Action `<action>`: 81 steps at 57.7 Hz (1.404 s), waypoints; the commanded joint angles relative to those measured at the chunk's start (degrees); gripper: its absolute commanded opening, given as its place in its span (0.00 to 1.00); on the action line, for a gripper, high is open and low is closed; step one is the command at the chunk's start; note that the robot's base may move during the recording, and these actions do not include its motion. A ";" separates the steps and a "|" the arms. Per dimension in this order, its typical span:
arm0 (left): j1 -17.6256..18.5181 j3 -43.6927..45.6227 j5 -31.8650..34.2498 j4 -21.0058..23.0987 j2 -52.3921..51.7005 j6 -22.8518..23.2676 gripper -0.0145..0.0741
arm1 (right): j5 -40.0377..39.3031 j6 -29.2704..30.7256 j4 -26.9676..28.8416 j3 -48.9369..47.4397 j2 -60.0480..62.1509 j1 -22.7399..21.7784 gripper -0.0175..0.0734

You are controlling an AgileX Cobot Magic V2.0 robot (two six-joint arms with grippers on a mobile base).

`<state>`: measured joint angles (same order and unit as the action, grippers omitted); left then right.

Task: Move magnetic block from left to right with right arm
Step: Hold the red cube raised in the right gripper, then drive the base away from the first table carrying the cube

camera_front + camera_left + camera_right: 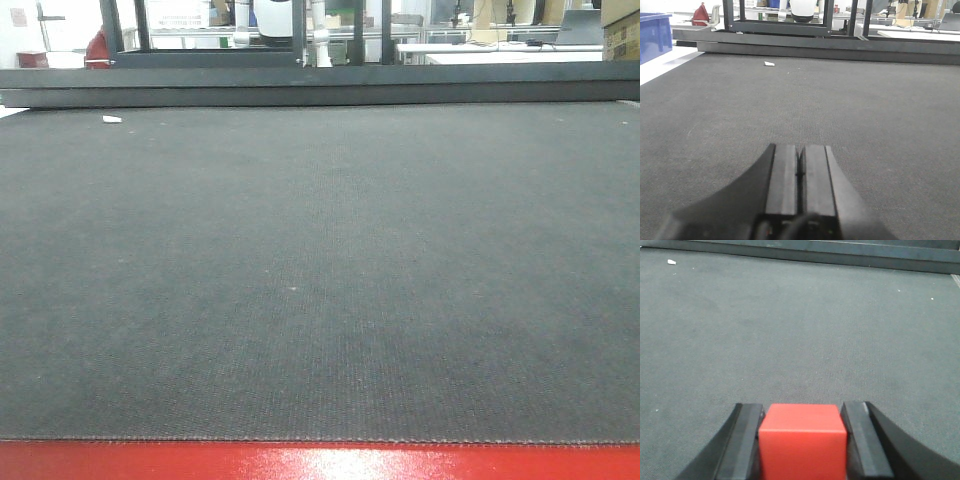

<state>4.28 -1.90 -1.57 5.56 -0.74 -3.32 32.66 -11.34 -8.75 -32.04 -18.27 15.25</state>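
Since the block [803, 445] sits squarely between the right pincer's [802, 412] fingers, gripped on both sides, no reach is needed; the carry should go rightward across the worktop [790, 315]. The left pincer [800, 157] is closed and empty.

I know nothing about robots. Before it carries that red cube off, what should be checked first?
1. Is the magnetic block centred in the right end effector? Ok.
2. Are its fingers against both sides of the block? Ok, as far as the wrist view shows.
3. Is the block lifted off the mat? Ok.
4. Is the mat ahead free of obstacles? Ok, only a white scrap far off.
5. Is the left end effector shut and empty? Ok.
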 commanded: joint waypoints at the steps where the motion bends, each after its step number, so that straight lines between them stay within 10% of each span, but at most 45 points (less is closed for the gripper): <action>1: 0.01 -0.45 4.83 0.27 -0.66 0.34 0.02 | -5.48 0.56 -1.28 -1.61 -0.43 -0.32 0.45; 81: 0.01 -0.45 4.83 0.27 -0.66 0.34 0.02 | -5.16 0.56 -1.28 -1.61 -0.42 -0.32 0.45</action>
<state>4.28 -1.90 -1.57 5.56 -0.74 -3.32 32.54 -11.25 -8.84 -32.04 -18.27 15.25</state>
